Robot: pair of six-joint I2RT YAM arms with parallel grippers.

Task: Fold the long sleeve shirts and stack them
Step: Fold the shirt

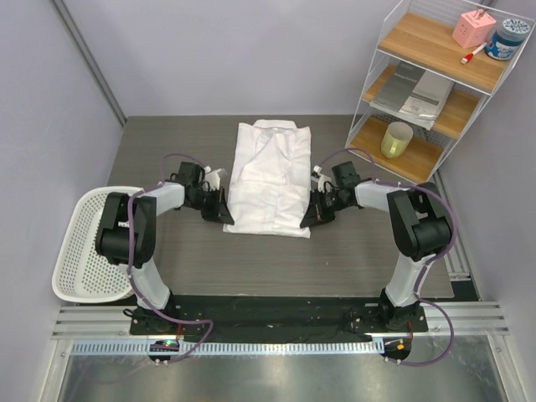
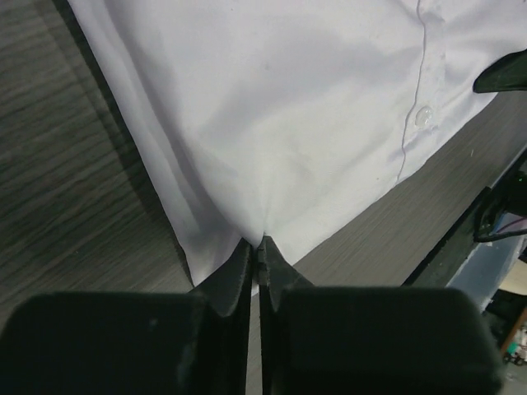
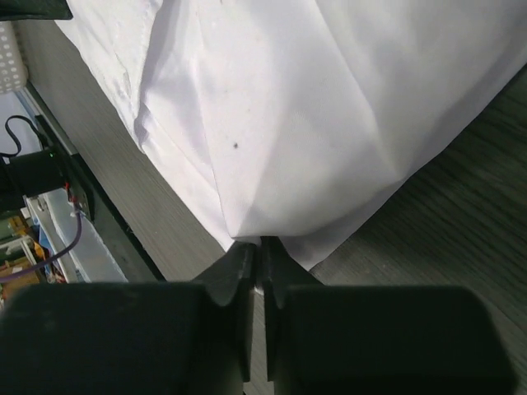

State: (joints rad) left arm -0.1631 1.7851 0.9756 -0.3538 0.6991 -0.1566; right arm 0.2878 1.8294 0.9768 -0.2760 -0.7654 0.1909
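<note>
- One white long sleeve shirt [image 1: 270, 176] lies flat at the centre of the dark worktop [image 1: 167, 260], with its collar toward 12 o'clock and its hem toward 6 o'clock. Its sleeves are not visible from above.
- Two arms work on it. The left hand [image 1: 224, 209] is at the hem corner at 7 o'clock of the garment, and the right hand [image 1: 310, 213] is at the corner at 5 o'clock.
- The overhead view shows only that the hands meet the cloth. The wrist views show each hand's fingers pressed together with a bunched corner of the shirt pinched between the tips.
- The left wrist view alone shows one button [image 2: 424, 115] beside a stitched front seam. The right wrist view alone shows a small dark speck [image 3: 236, 146] on the fabric.
- One white perforated basket [image 1: 84, 243] stands at the worktop's edge at 9 o'clock, partly hidden behind the left arm.
- One wire rack [image 1: 435, 84] with three wooden shelves stands at 2 o'clock, well apart from the shirt.
- The rack holds a pink box [image 1: 473, 28] and a blue-lidded jar [image 1: 508, 38] on the top shelf, grey booklets [image 1: 414, 90] in the middle, and one yellow cup [image 1: 396, 140] on the lowest.
</note>
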